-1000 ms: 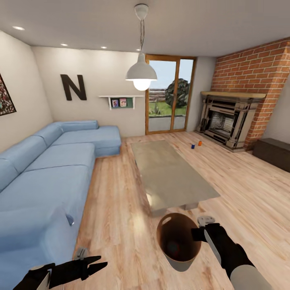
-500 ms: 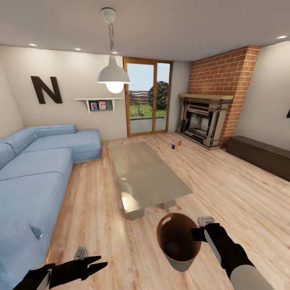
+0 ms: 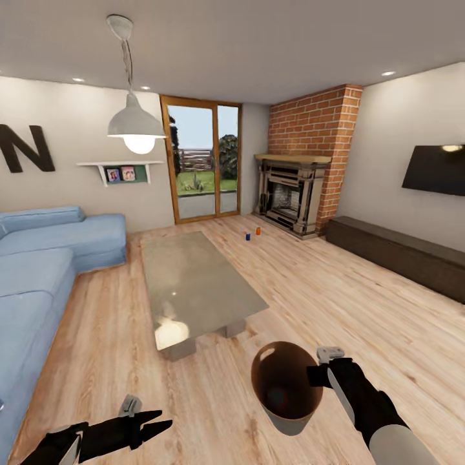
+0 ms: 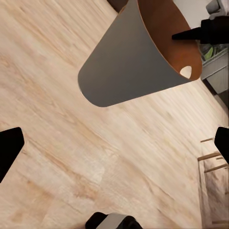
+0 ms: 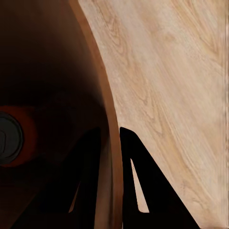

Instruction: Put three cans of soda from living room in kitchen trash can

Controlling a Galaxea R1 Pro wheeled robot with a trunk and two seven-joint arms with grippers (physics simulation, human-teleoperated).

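Observation:
My right gripper [image 3: 321, 374] is shut on the rim of the trash can [image 3: 292, 416], a tapered bin, brown inside and pale grey outside, held above the wood floor. In the right wrist view its fingers [image 5: 134, 177] pinch the bin wall [image 5: 106, 119], and an orange soda can [image 5: 10, 138] lies inside the bin. A dark blue can [image 3: 247, 237] and another orange can [image 3: 258, 230] stand on the floor in front of the fireplace. My left gripper [image 3: 147, 423] hangs open at the lower left, holding nothing; the bin [image 4: 129, 57] shows ahead of it.
A grey low table [image 3: 194, 284] stands ahead, between me and the cans. The blue sofa [image 3: 39, 271] runs along the left. A brick fireplace [image 3: 287, 197], a dark low cabinet [image 3: 400, 252] and glass doors [image 3: 200, 161] line the far and right walls.
The whole view has swung to the right, so the sofa slid out at the left and the cabinet and wall screen came in. Both grippers and the bin keep their places.

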